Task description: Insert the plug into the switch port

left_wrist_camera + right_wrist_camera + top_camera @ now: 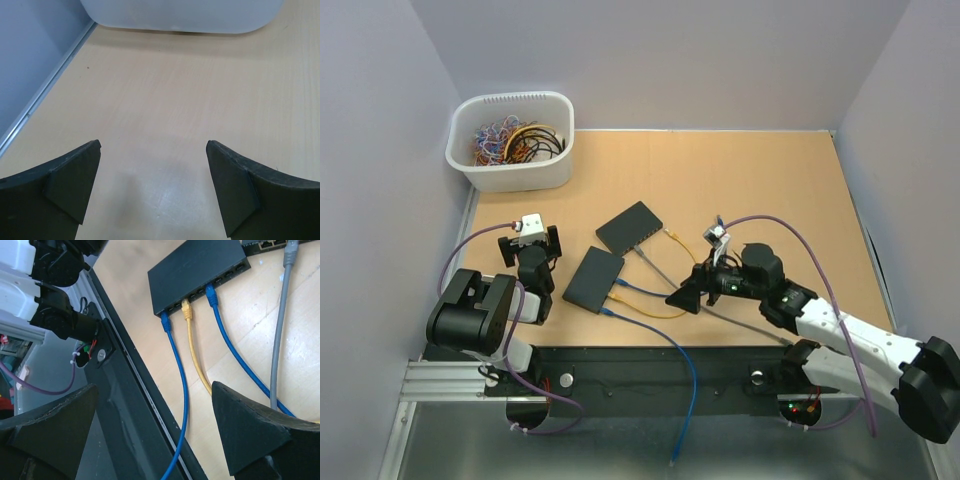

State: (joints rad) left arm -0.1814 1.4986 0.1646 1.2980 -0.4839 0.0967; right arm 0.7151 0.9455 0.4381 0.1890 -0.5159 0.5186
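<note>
Two flat black switches lie mid-table, a far one (629, 227) and a near one (594, 279). In the right wrist view the near switch (197, 272) has a blue plug (165, 322), a yellow plug (187, 310) and a second blue plug (212, 295) seated in its front ports. A grey cable (280, 330) runs to the far switch. A loose yellow plug end (671, 233) lies on the table right of the far switch. My right gripper (155, 387) (682, 290) hangs open over the cables and table edge, holding nothing. My left gripper (153, 145) (529, 243) is open over bare wood.
A white bin (510, 140) of coiled cables stands at the back left, and its wall (180, 15) fills the top of the left wrist view. A black rail (130, 405) runs along the near table edge. One blue cable (688, 400) trails off the front.
</note>
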